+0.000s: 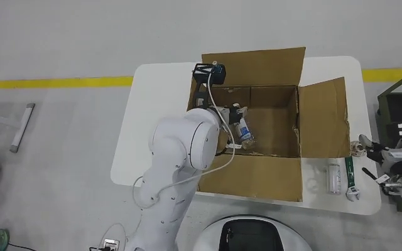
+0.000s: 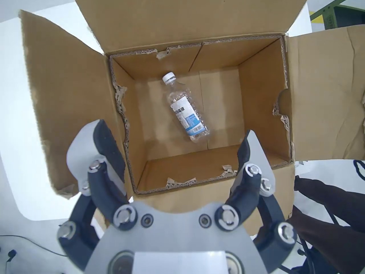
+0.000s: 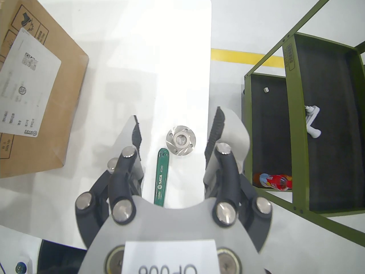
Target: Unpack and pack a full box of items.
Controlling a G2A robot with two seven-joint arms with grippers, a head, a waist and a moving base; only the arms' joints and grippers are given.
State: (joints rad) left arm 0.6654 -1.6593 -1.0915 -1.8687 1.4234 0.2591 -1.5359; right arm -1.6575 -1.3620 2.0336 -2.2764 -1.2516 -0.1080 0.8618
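One clear plastic bottle with a blue-and-white label (image 1: 244,131) lies on the floor of the open brown cardboard box (image 1: 276,169), toward its left wall. The box stands mid-way along the white rounded surface (image 1: 151,125) with its flaps folded outward, and the left arm (image 1: 188,141) hangs over its left side. A second clear plastic bottle (image 1: 334,177) lies on the surface near the front right corner, just beside a green-handled wrench (image 1: 350,179). A round metal flange (image 1: 358,149) sits by the surface's right edge, behind the wrench.

From the left wrist, the left gripper (image 2: 174,131) hovers above the box opening, its fingers (image 2: 107,143) spread wide and grasping nothing. The labelled bottle lies on its side on the box floor below, white cap pointing at a wall, apart from the fingers.

From the right wrist, the right gripper (image 3: 177,116) is released too, empty, above the surface near its right edge. The flange lies below, between the fingers (image 3: 216,126), with the wrench's handle end just beside it. The box's outer wall carries a white paper label (image 3: 28,98). An olive-green metal rack (image 3: 293,115) stands beyond the surface's right edge.
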